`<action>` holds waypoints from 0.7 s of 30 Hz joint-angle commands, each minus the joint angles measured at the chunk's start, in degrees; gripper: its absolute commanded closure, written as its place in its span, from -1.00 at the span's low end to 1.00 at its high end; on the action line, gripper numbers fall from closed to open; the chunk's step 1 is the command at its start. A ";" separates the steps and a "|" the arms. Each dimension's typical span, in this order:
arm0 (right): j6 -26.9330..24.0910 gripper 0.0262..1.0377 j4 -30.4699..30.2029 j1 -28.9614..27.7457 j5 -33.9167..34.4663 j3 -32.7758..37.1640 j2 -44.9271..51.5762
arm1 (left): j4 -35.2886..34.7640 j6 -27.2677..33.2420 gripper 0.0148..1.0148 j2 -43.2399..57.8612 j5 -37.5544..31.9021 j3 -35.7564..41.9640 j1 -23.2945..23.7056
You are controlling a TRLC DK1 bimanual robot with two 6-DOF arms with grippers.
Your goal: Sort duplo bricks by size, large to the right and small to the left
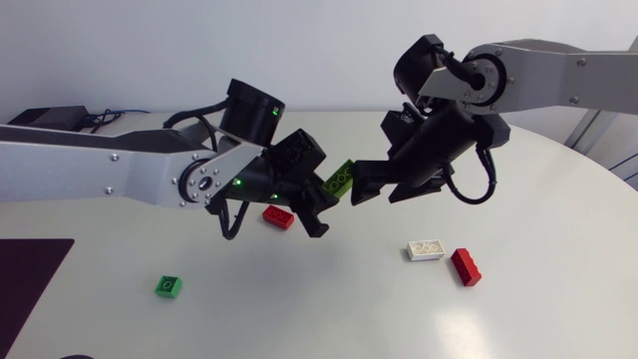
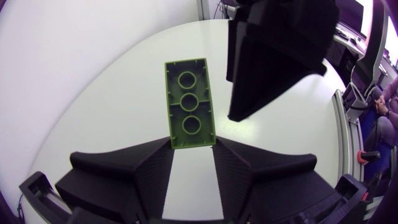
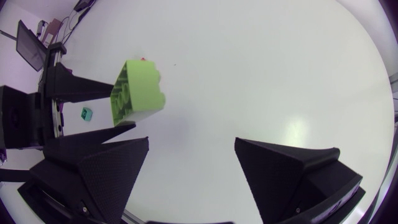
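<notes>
Left wrist view: the left pincer (image 2: 193, 148) grips one end of the lime-green long plastic brick (image 2: 189, 102) above the white table (image 2: 93, 93), long axis pointing straight ahead. Right pincer (image 3: 191, 142) stands wide, beside it.

Lime brick (image 1: 339, 179) midair between left fingers (image 1: 314, 211) and right fingers (image 1: 367, 187).

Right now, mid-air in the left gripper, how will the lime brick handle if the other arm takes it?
Probably stiff: the lime brick shows hollow moulded walls holding shape in the left gripper. Likely light, being hollow. Held only at one end, its smooth sides might slip or pivot.
</notes>
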 commanded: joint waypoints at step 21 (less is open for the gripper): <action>0.71 -0.91 -3.87 0.06 -1.97 9.52 -0.29 | 7.31 -3.80 0.38 -0.13 1.14 -6.06 -3.48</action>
